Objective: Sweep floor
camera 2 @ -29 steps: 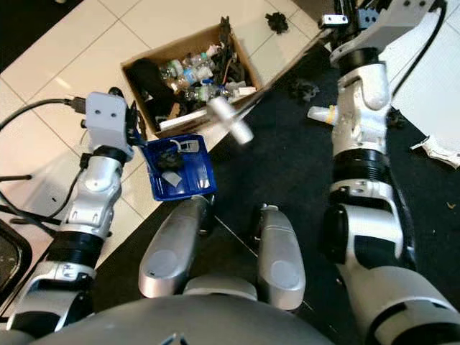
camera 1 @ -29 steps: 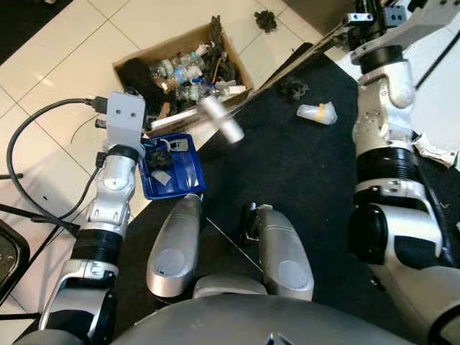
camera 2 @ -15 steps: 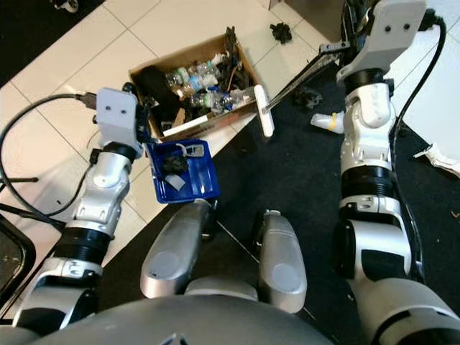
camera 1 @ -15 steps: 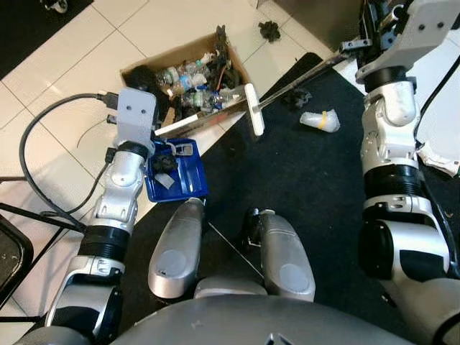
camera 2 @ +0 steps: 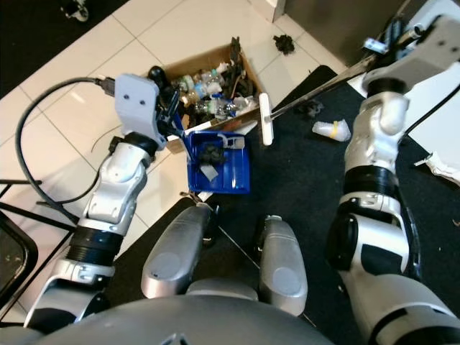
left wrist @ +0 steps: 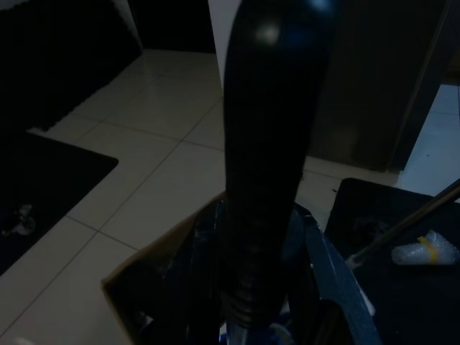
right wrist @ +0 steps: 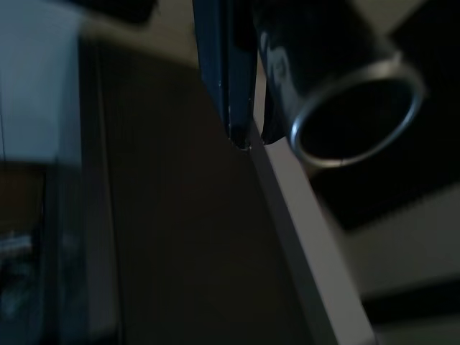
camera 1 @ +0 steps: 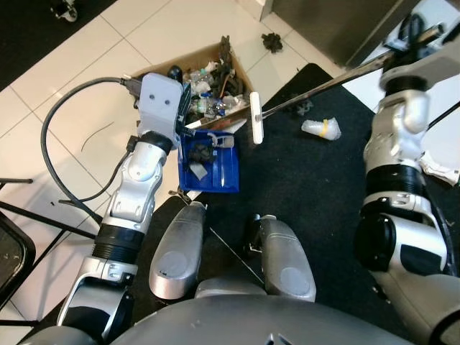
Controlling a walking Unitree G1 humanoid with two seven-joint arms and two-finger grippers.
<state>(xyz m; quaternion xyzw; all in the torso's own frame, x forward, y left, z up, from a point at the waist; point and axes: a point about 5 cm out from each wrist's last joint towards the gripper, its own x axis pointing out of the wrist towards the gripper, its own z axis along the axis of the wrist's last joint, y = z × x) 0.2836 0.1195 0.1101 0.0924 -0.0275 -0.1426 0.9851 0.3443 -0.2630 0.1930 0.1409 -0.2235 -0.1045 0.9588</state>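
Observation:
My left gripper (camera 1: 185,121) is shut on the black ribbed handle (left wrist: 264,165) of a blue dustpan (camera 1: 219,169). The pan hangs beside an open cardboard box (camera 1: 237,63) full of bottles and rubbish, and holds a dark clump and white scraps. My right gripper (camera 1: 407,37), raised at the upper right, is shut on the silver pole (camera 1: 323,88) of a broom. Its white head (camera 1: 254,128) hovers at the box's near corner, by the pan's far rim. Loose litter lies around: a dark clump (camera 1: 272,42) on the tiles, another (camera 1: 305,106) on the black mat, and a clear plastic wad (camera 1: 321,128).
A grey cable (camera 1: 54,140) loops over the white tiles on my left, with black stand legs (camera 1: 29,215) near it. A dark cabinet (camera 1: 338,25) stands at the back right. White paper (camera 1: 440,162) lies at the right edge. My knees (camera 1: 180,248) are below.
The left arm has swung the dustpan right, from the tiles to the mat's edge by the box. The right arm has moved the pole right; the broom head settled near the box corner.

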